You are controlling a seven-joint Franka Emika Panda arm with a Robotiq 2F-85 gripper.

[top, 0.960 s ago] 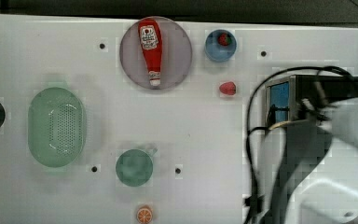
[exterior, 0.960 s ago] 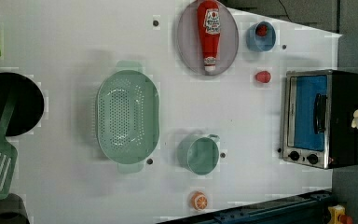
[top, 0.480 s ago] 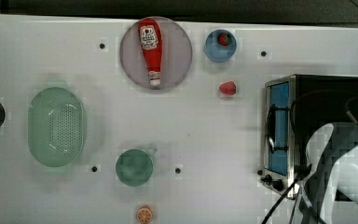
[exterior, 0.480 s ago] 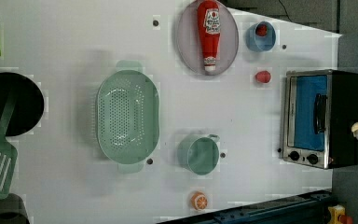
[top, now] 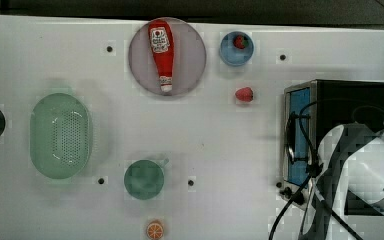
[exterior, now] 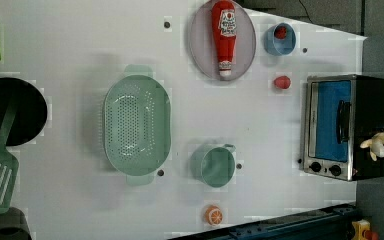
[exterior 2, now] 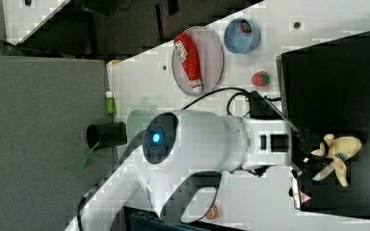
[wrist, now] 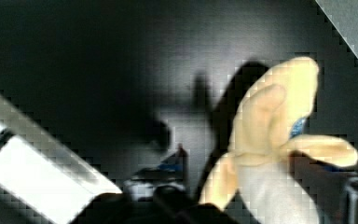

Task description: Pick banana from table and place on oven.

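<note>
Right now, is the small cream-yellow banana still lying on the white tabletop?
No, the right view shows the banana over the toaster oven's matte black top, at the gripper.

Cream-yellow banana (exterior 2: pixel 339 151), matte black oven (exterior 2: pixel 337 91) top, white table (top: pixel 220 130).

On my right view, the small pale cream-yellow banana (exterior 2: pixel 339 155) with splayed peel lobes lies on the matte black top of the boxy silver-fronted toaster oven (exterior 2: pixel 337 82), which stands on the white desk (top: pixel 205 130) at the top view's right.

Oven (exterior 2: pixel 332 86) black top bare beside banana (exterior 2: pixel 339 151); strawberry (exterior 2: pixel 260 78) on white table.
</note>
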